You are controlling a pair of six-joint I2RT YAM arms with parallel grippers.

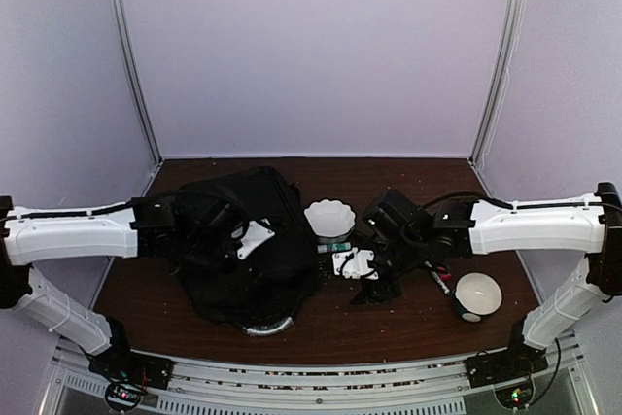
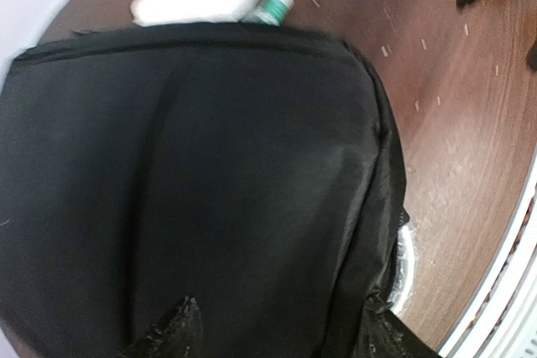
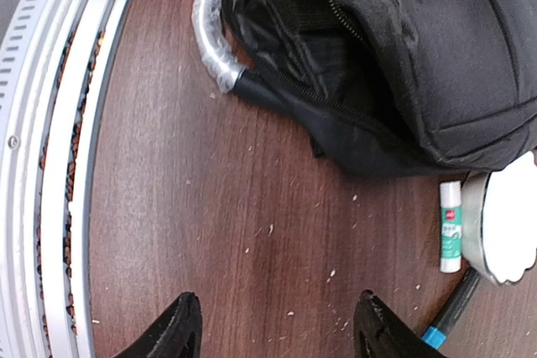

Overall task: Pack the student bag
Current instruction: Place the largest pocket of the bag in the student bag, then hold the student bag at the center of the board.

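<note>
The student bag [image 1: 243,259] is a big black backpack lying at centre-left of the table, its silvery handle [image 3: 210,31] at the near edge. My left gripper [image 2: 281,329] hovers open over the bag's smooth black panel [image 2: 210,190], and nothing shows between its fingertips [image 2: 172,324]. In the top view the left gripper [image 1: 262,240] sits above the bag's middle. To the bag's right, my right gripper [image 3: 281,329] stands open above bare wood, holding nothing. The bag's unzipped mouth [image 3: 319,31] faces it.
A white scalloped dish [image 1: 328,218] and a green-and-white glue stick [image 3: 450,228] lie just right of the bag. A black marker with a blue band [image 3: 449,316] lies nearby. A white bowl [image 1: 478,293] and a pen [image 1: 437,279] sit at the right. The metal rail [image 3: 50,165] edges the table.
</note>
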